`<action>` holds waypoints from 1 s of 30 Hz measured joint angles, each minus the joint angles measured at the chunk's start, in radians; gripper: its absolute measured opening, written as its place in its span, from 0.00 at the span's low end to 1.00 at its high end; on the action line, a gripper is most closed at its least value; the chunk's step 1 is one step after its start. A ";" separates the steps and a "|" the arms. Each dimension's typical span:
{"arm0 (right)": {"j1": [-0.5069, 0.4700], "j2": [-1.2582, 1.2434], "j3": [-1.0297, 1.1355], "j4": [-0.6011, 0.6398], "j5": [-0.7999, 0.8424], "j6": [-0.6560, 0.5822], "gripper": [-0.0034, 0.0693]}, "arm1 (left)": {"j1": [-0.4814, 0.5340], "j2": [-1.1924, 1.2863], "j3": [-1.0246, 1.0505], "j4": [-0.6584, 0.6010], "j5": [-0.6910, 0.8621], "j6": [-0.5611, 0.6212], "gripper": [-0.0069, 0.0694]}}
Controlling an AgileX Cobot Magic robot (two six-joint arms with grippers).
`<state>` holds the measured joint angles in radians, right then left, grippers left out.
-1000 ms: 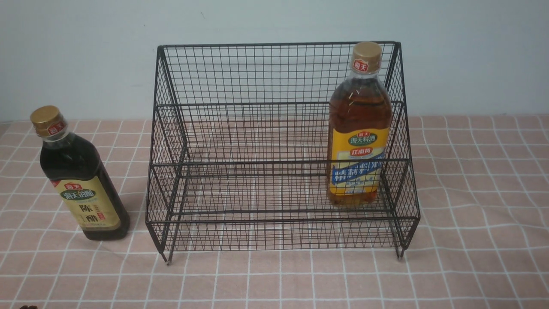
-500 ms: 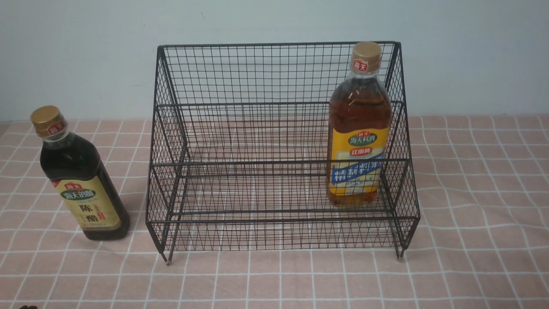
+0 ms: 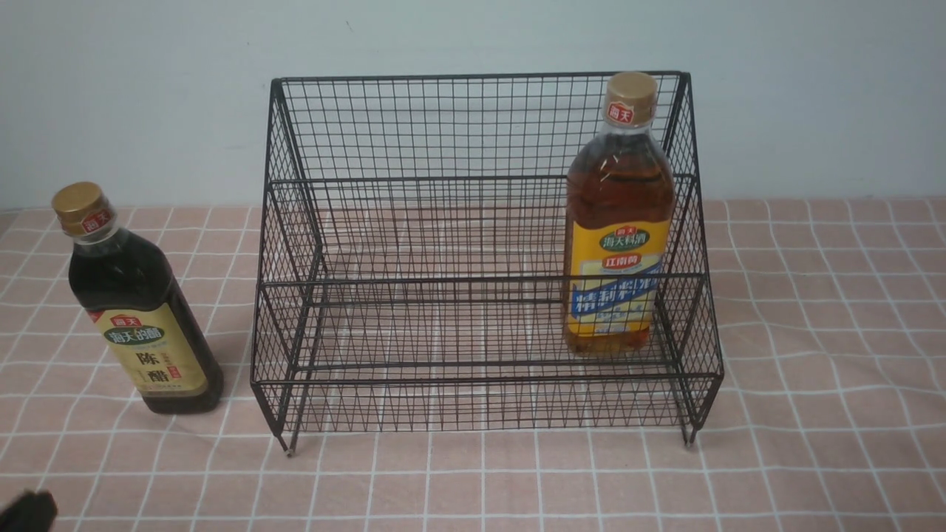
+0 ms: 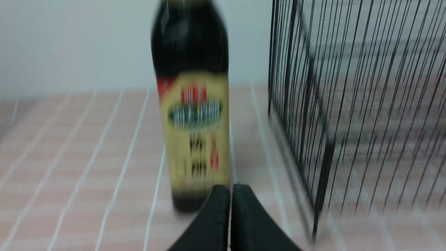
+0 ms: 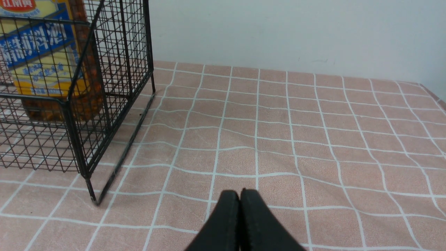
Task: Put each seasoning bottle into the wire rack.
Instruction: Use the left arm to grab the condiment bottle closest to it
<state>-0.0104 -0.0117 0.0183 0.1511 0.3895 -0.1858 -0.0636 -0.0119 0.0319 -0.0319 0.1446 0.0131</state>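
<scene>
The black wire rack (image 3: 480,125) stands mid-table. Upright on its lower tier, at the right end, is the larger amber seasoning bottle (image 3: 619,222), which the right wrist view shows behind the mesh, bottle (image 5: 45,59) and rack (image 5: 104,87). The smaller dark seasoning bottle (image 3: 140,310) stands on the cloth left of the rack. In the blurred left wrist view my left gripper (image 4: 231,190) is shut and empty, just short of that bottle (image 4: 191,104), with the rack (image 4: 313,104) beside it. A dark tip of the left gripper (image 3: 26,511) shows at the front view's bottom left. My right gripper (image 5: 239,194) is shut, empty, over bare cloth.
A pink checked tablecloth (image 3: 813,332) covers the table, rumpled on the right. A pale wall (image 3: 148,89) rises close behind the rack.
The left gripper's dark tip has come further into the front view's bottom left corner. Bottles and rack have not moved.
</scene>
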 joint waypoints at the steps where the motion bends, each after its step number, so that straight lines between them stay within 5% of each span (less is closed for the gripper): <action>1: 0.000 0.000 0.000 0.000 0.000 0.000 0.03 | 0.000 0.000 0.000 -0.017 -0.066 -0.003 0.08; 8: 0.000 0.000 0.000 0.000 0.000 0.000 0.03 | 0.000 0.013 -0.005 -0.079 -0.512 -0.003 0.08; 15: 0.000 0.000 0.000 0.000 0.000 0.000 0.03 | 0.000 0.258 -0.123 -0.116 -0.486 0.054 0.08; 21: 0.000 0.000 0.000 0.000 0.000 0.002 0.03 | 0.000 0.619 -0.295 -0.116 -0.505 0.077 0.18; 30: 0.000 0.000 0.000 0.000 0.000 0.002 0.03 | 0.000 0.981 -0.477 -0.200 -0.626 0.082 0.64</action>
<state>-0.0104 -0.0117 0.0183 0.1511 0.3895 -0.1839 -0.0636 0.9689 -0.4454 -0.2314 -0.4812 0.0948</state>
